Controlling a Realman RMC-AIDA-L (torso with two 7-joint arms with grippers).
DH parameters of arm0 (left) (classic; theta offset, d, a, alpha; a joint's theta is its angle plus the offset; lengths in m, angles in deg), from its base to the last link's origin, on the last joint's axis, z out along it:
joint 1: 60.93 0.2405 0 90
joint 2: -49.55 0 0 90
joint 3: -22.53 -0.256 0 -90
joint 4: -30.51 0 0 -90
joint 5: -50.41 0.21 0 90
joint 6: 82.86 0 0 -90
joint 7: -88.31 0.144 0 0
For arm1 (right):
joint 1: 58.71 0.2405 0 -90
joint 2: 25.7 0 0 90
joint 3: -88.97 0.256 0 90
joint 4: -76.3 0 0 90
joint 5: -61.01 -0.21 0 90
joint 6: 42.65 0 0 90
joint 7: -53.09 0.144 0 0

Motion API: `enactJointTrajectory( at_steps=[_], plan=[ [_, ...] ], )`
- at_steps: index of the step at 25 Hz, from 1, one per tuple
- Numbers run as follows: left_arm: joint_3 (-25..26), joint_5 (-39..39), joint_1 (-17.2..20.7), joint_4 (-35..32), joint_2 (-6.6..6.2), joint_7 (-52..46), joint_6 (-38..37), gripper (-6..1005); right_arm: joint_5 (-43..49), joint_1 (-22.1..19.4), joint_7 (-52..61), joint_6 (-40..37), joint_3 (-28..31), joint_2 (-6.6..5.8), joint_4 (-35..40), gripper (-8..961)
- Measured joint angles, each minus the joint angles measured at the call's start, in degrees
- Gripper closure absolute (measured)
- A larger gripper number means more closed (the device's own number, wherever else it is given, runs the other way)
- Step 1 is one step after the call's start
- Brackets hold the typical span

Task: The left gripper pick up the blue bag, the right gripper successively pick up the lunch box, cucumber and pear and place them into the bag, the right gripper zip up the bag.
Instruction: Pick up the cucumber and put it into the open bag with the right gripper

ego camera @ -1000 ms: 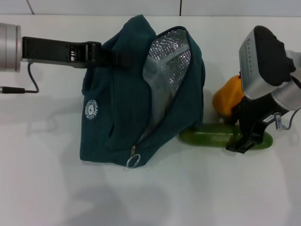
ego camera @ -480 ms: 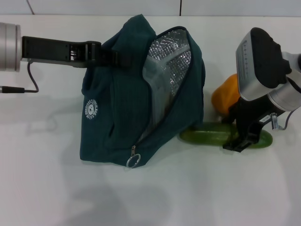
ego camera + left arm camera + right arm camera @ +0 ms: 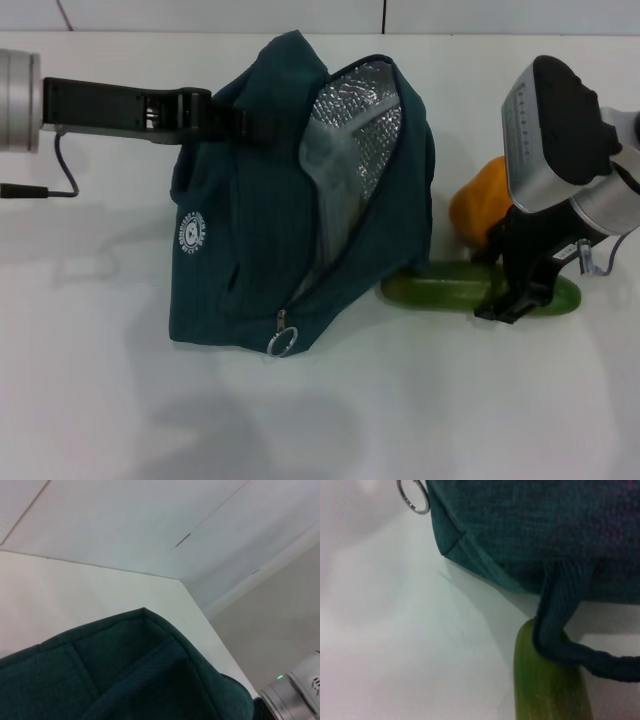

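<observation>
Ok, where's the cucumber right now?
In the head view the cucumber lies on the table, right of the bag, just in front of the pear, under the right claw.

Bright, even light; soft shadows.

The blue bag is matt woven cloth — crinkled silver foil inside; the cucumber looks smooth, glossy.
</observation>
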Motion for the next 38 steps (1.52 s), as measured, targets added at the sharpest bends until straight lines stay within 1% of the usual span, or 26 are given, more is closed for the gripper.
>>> enactJointTrajectory(
  at_steps=[3, 6, 11, 15, 16, 19, 22, 26, 28, 29, 30, 32, 34, 38],
  plan=[
    [0.1, 0.0, 0.0, 0.1, -0.03, 0.0, 0.0, 956, -0.4, 0.0, -0.1, -3.1, 0.3, -0.14, 1.0, 315],
    [0.3, 0.0, 0.1, 0.1, -0.1, -0.1, 0.0, 956, -1.3, 0.0, -0.1, -8.6, 0.6, -0.33, 2.8, 312],
    [0.4, 0.0, 0.4, 0.2, -0.1, -0.2, 0.0, 956, -4.4, -1.9, 0.0, -18.3, 4.1, -0.36, 6.8, 304],
    [0.4, 0.0, 0.2, 0.3, -0.18, -0.3, 0.0, 956, -10.2, -2.4, -1.1, -26.1, 9.7, -0.64, 7.5, 298],
    [0.4, 0.0, 0.2, 0.3, -0.19, -0.4, 0.0, 956, -11.8, -2.4, -1.6, -28.5, 11.9, -0.65, 7.2, 296],
    [0.4, -0.1, 0.1, 0.3, -0.18, -0.4, 0.0, 956, -16.5, -2.5, -3.1, -33.1, 17.0, -0.65, 6.0, 292],
    [0.4, -0.1, 0.0, 0.3, -0.09, -0.4, 0.0, 956, -20.7, -2.5, -4.0, -35.9, 21.7, -0.71, 4.6, 287],
    [0.4, -0.1, 0.0, 0.3, 0.04, -0.4, 0.0, 956, -26.4, -3.0, -5.9, -36.1, 28.1, -0.72, 0.8, 281],
    [0.4, -0.1, 0.0, 0.3, 0.06, -0.4, 0.0, 956, -30.5, -3.7, -7.5, -33.9, 31.9, -0.68, -3.6, 278],
    [0.4, -0.1, 0.0, 0.3, 0.07, -0.3, 0.0, 956, -31.8, -3.9, -8.0, -33.2, 32.8, -0.69, -4.9, 276],
    [0.4, -0.1, 0.0, 0.3, 0.07, -0.3, 0.0, 956, -35.1, -4.4, -9.6, -31.9, 34.1, -0.71, -8.1, 275],
    [0.4, -0.1, 0.0, 0.3, 0.09, -0.2, 0.0, 956, -40.5, -5.1, -12.6, -29.9, 34.9, -0.85, -12.6, 271],
    [0.4, -0.1, 0.0, 0.3, 0.1, -0.2, 0.0, 956, -44.4, -5.7, -14.9, -28.8, 35.0, -0.76, -15.4, 268],
    [0.2, -0.1, 0.0, 0.3, 0.17, -0.2, 0.0, 956, -51.5, -6.9, -20.3, -26.7, 33.8, -0.1, -20.2, 262]
  ],
)
